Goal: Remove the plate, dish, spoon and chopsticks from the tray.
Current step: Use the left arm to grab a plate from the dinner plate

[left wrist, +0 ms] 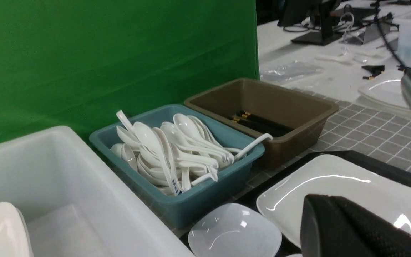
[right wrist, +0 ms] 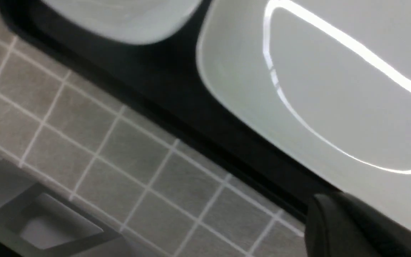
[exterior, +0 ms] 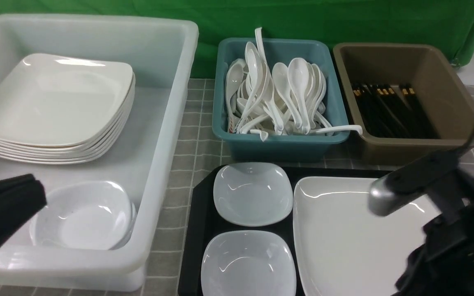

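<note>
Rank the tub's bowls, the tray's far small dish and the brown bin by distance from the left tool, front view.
1. Bowls, beside the left tool.
2. Far small dish, on the tray.
3. Brown bin, back right.

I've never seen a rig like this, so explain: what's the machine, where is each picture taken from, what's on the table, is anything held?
A robot with two arms. The wide picture looks forward from between them; the others come from cameras on its wrists. A white tub holds plates and bowls, a teal bin spoons, a brown bin chopsticks. The black tray carries two small dishes and a large plate. The left gripper is shut, apparently empty; the right gripper shows too little to tell.
</note>
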`<action>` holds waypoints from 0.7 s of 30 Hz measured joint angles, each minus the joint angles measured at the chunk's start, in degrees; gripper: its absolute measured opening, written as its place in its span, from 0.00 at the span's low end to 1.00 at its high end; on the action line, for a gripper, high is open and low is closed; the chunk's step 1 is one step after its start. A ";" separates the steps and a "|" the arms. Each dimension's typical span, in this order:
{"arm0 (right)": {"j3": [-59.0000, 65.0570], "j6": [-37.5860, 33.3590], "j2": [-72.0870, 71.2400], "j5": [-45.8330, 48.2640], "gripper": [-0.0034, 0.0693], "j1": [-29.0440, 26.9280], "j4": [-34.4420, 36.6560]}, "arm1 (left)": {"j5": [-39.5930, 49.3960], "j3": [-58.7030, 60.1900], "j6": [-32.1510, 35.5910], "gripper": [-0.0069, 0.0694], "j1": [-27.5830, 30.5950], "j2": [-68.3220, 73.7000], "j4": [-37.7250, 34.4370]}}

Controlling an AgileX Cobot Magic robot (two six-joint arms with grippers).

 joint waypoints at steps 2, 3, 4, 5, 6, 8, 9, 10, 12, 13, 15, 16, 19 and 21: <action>-0.07 1.35 1.97 -1.09 0.13 3.00 -1.36 | -0.38 0.06 0.00 0.10 0.00 -0.41 -0.02; -0.07 2.86 4.41 -2.34 0.17 6.75 -3.30 | -0.77 0.06 0.00 0.10 0.00 -0.68 -0.13; -0.07 4.42 6.62 -3.20 0.22 9.31 -4.83 | -1.02 0.06 0.00 0.10 0.00 -0.68 -0.13; -0.07 4.42 6.62 -3.21 0.23 9.66 -5.15 | -1.17 0.06 0.00 0.10 0.00 -0.68 -0.13; -0.12 6.68 9.51 -4.14 0.31 11.58 -7.22 | -1.40 0.06 0.05 0.10 0.00 -0.62 -0.13; -0.12 8.61 13.22 -6.21 0.48 12.97 -9.54 | -2.10 0.06 0.11 0.10 0.00 -0.19 -0.13; -0.12 8.88 14.45 -6.79 0.54 13.15 -9.82 | -2.38 0.06 0.11 0.10 0.00 -0.10 -0.13; -0.33 9.12 15.93 -8.01 0.62 13.29 -10.32 | -2.38 0.06 0.11 0.10 0.00 0.12 -0.13; -0.74 9.53 18.27 -9.77 0.69 13.36 -11.55 | -2.50 0.06 0.11 0.10 0.00 0.33 -0.13; -1.18 9.79 19.67 -10.74 0.72 13.36 -12.44 | -2.50 0.06 0.11 0.10 0.00 0.39 -0.13; -1.87 9.85 21.38 -11.95 0.74 13.36 -14.36 | -2.50 0.06 0.11 0.10 0.00 0.39 -0.13; -2.33 10.08 22.13 -12.32 0.74 13.36 -15.30 | -2.50 0.06 0.11 0.10 0.00 0.43 -0.13; -3.28 10.79 24.36 -13.30 0.74 13.36 -17.78 | -2.50 0.06 0.11 0.10 0.00 0.57 -0.13; -3.74 11.22 25.69 -13.37 0.74 13.36 -19.37 | -2.50 0.06 0.11 0.10 0.00 0.62 -0.13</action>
